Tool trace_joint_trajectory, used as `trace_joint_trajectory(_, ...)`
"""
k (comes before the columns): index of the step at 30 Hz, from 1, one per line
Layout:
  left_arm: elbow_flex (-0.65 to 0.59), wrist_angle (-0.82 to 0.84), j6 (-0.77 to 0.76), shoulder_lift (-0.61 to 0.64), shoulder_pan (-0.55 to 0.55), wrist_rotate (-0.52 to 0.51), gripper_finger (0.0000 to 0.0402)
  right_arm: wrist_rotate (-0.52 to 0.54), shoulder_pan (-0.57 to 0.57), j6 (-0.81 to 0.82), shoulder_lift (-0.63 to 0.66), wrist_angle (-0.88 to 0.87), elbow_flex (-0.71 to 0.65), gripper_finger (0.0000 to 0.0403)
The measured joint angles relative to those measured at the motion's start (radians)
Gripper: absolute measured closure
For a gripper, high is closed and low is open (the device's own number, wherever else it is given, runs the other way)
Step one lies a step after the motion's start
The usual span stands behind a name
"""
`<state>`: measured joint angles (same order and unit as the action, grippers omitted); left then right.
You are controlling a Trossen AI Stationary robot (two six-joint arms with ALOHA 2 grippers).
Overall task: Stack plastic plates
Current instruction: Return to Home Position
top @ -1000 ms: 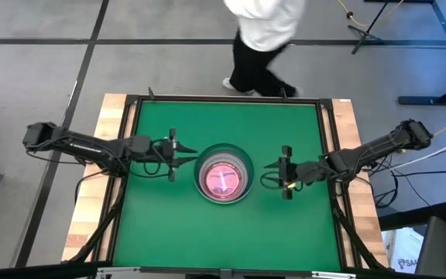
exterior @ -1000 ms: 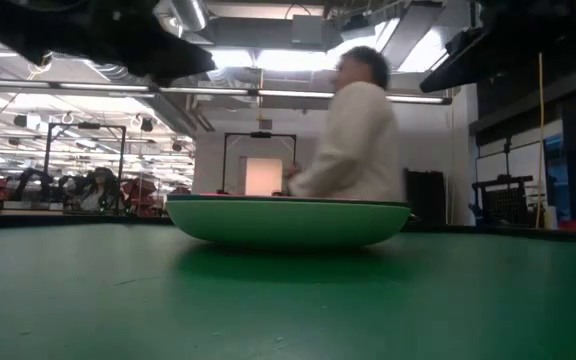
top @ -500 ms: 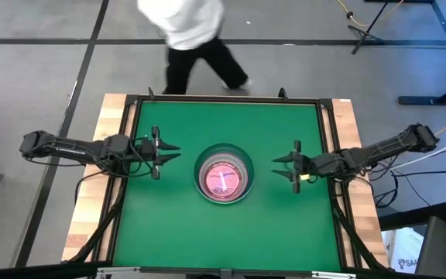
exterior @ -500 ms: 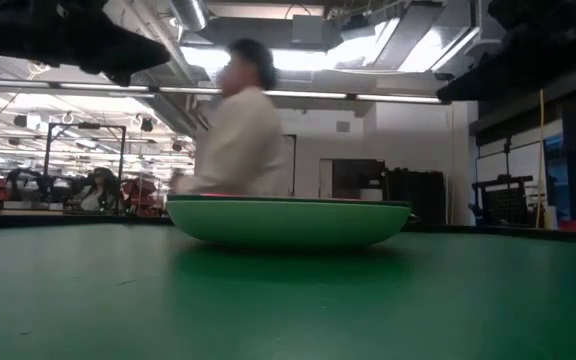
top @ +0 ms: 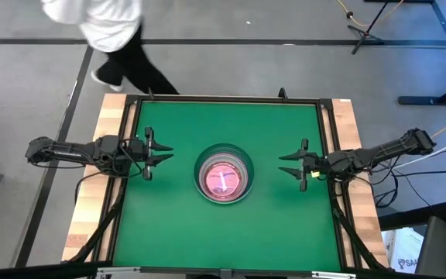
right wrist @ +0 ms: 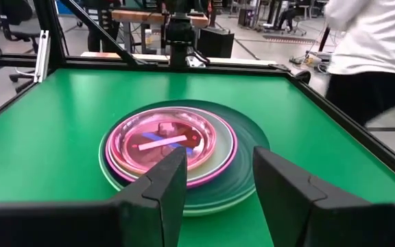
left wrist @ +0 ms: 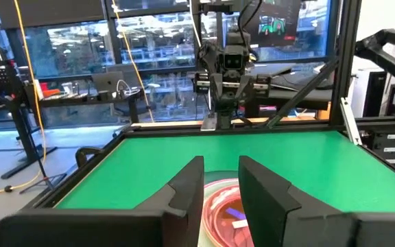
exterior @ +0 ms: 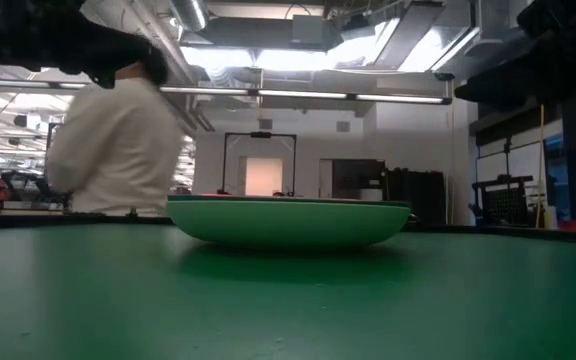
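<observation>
The plastic plates stand in one stack (top: 224, 173) at the middle of the green table: a light green plate (exterior: 288, 222) at the bottom, a dark teal one (right wrist: 242, 165) on it, a pink one (right wrist: 221, 161) on that, and small translucent pink plates (right wrist: 166, 143) nested on top. My left gripper (top: 155, 154) is open and empty to the left of the stack, above the table. My right gripper (top: 294, 164) is open and empty to its right. In the left wrist view the stack (left wrist: 221, 206) shows between the fingers, farther off.
A person in a white top (top: 103, 27) walks past the table's far left corner, and shows in the low view (exterior: 118, 145). A black frame (top: 231, 98) runs round the green mat. Bare mat lies on all sides of the stack.
Both grippers have drawn back from the stack, the left toward the table's left edge, the right toward its right edge. Both stay open and empty. The stack has not moved. The person has walked leftward behind the table's far edge.
</observation>
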<state>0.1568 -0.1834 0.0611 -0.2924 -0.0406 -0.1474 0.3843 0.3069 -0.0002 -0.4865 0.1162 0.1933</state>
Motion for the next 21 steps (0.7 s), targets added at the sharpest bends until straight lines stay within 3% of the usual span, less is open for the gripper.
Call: trace_joint_trajectory(21, -0.001, 0.311, -0.015, 0.291, 0.0, 0.01, 0.0317, -0.012, 0.0, -0.015, 0.066, -0.007, -0.026, 0.0248)
